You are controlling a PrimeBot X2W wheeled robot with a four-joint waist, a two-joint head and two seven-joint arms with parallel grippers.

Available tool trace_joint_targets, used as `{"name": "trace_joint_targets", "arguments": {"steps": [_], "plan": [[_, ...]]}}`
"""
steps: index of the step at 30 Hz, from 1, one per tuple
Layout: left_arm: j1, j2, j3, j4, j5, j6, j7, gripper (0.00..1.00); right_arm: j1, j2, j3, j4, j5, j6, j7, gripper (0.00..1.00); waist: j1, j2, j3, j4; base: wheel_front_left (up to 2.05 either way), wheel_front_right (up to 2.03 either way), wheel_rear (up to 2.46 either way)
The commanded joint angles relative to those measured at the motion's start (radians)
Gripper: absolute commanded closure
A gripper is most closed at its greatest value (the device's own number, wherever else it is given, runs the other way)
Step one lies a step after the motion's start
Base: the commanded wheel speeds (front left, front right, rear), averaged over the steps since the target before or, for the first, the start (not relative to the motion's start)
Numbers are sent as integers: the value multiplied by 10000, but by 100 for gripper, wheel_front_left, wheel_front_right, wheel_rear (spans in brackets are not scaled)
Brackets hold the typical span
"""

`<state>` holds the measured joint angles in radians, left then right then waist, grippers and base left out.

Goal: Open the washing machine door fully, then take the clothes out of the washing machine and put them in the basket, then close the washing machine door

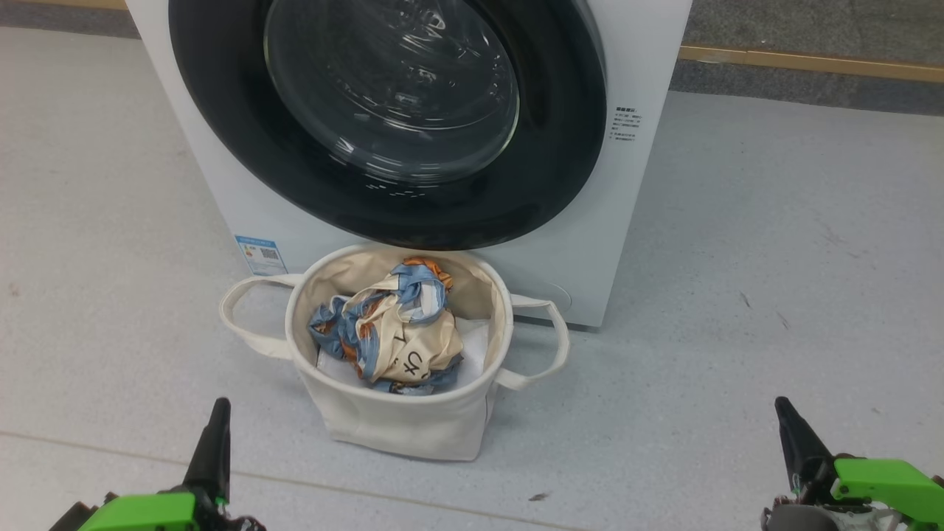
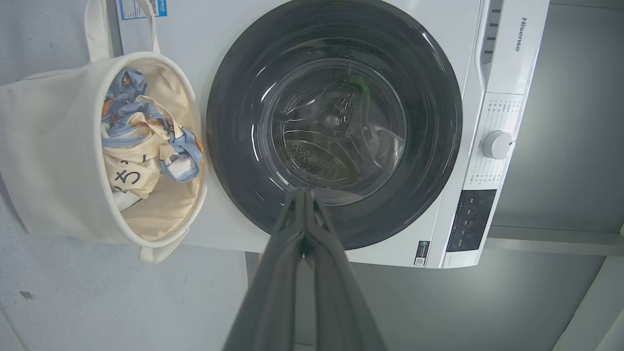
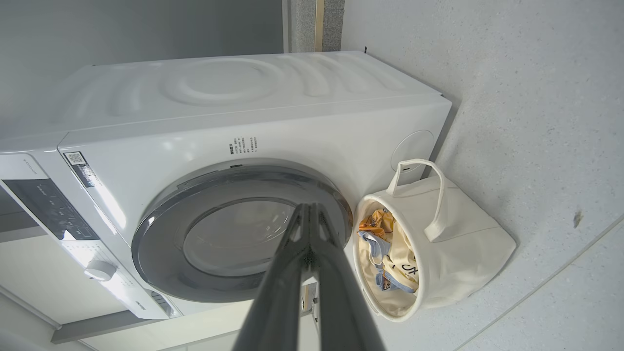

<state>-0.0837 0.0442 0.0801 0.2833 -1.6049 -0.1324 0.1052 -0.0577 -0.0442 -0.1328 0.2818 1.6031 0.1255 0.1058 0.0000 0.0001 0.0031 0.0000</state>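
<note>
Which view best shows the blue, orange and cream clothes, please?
The head view: it looks down into the round cream canvas basket at the blue, orange and cream fabric clothes. Both wrist views show them sideways, the right one smaller.

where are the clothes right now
The clothes lie bunched inside the basket, low in the middle of the head view. The basket stands on the floor right against the front of the washing machine, just below its closed door.
</note>
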Motion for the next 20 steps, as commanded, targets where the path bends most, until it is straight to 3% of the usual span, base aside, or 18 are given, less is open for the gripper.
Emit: {"name": "trace_joint_targets", "arguments": {"steps": [1,20], "plan": [[-243,60,337,-384,-38,17,80,100,-502,-60,192,-370,57,52,73,100,0,-1,0,0,0,0,0],[-243,60,337,-384,-38,17,80,100,-502,-60,192,-370,57,52,73,100,0,-1,0,0,0,0,0]]}}
